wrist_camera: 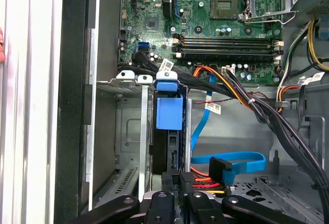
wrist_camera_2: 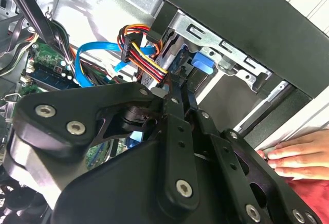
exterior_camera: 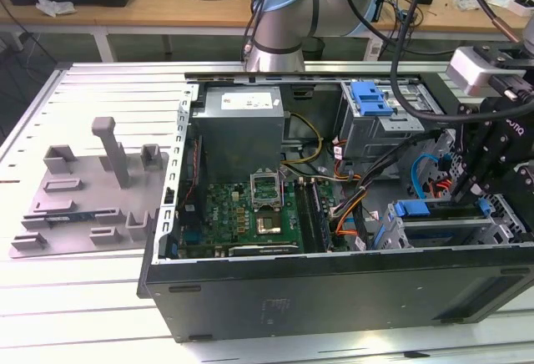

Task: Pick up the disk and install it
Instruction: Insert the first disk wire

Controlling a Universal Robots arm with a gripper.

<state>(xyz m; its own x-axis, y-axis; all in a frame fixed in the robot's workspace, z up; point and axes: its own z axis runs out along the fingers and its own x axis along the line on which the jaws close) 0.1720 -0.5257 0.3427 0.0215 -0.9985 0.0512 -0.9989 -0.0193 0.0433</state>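
The disk [wrist_camera: 165,149] stands on edge in a slot of the metal drive cage [wrist_camera: 128,131] at the front of the open computer case, and its blue bracket [wrist_camera: 168,112] caps the end toward the motherboard. In the exterior view the blue bracket [exterior_camera: 412,209] shows at the cage on that view's right. My gripper [wrist_camera: 179,182] is at the disk's other end, fingers [wrist_camera: 187,181] close together and shut on its edge. In the second wrist view my gripper [wrist_camera_2: 180,82] reaches into the cage beside the blue bracket [wrist_camera_2: 203,63].
Blue data cables [wrist_camera: 234,161] and coloured power wires [wrist_camera_2: 145,54] lie right beside the cage. The motherboard [exterior_camera: 250,209] and power supply [exterior_camera: 242,126] take up the case's other side. A person's hand [wrist_camera_2: 298,154] rests on the table beside the case. A grey fixture [exterior_camera: 92,193] sits on the table.
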